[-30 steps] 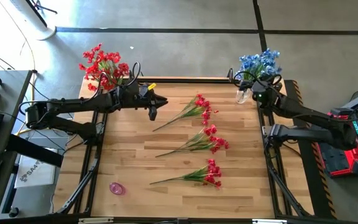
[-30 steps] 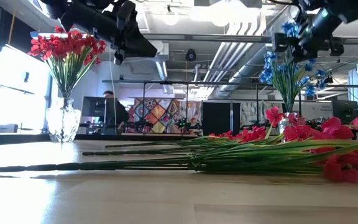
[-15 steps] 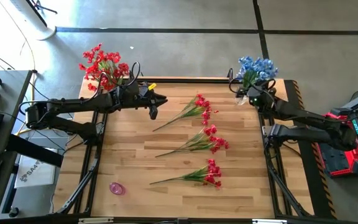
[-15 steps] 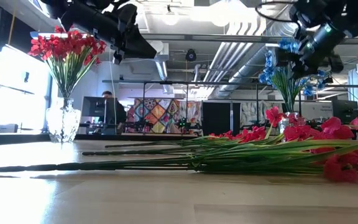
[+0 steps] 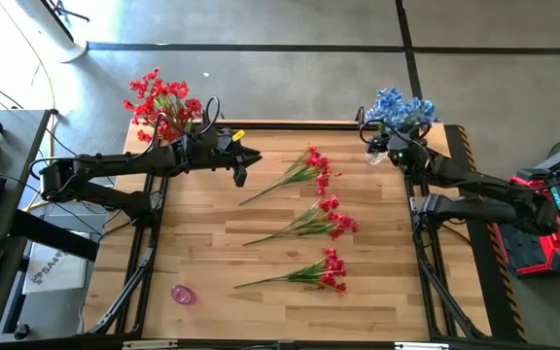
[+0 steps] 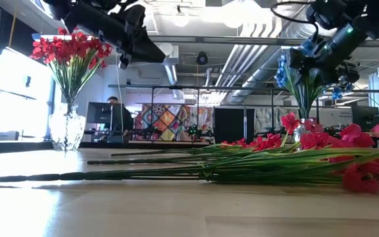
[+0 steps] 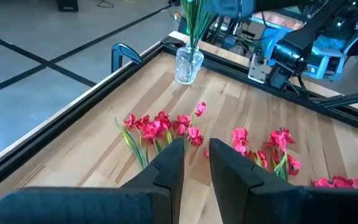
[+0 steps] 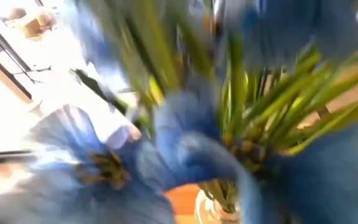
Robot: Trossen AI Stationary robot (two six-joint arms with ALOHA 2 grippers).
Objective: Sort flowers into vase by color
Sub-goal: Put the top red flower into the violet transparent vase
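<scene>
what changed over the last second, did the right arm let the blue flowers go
The right gripper moved down, staying at the blue flowers in their vase; whether it has let them go cannot be told. The left gripper, the red flowers in the vase and the three red sprays on the table stayed put.

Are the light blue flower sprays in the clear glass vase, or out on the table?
In the vase. The light blue flower sprays stand upright, stems dropping into the clear glass vase at the table's far right corner.
</scene>
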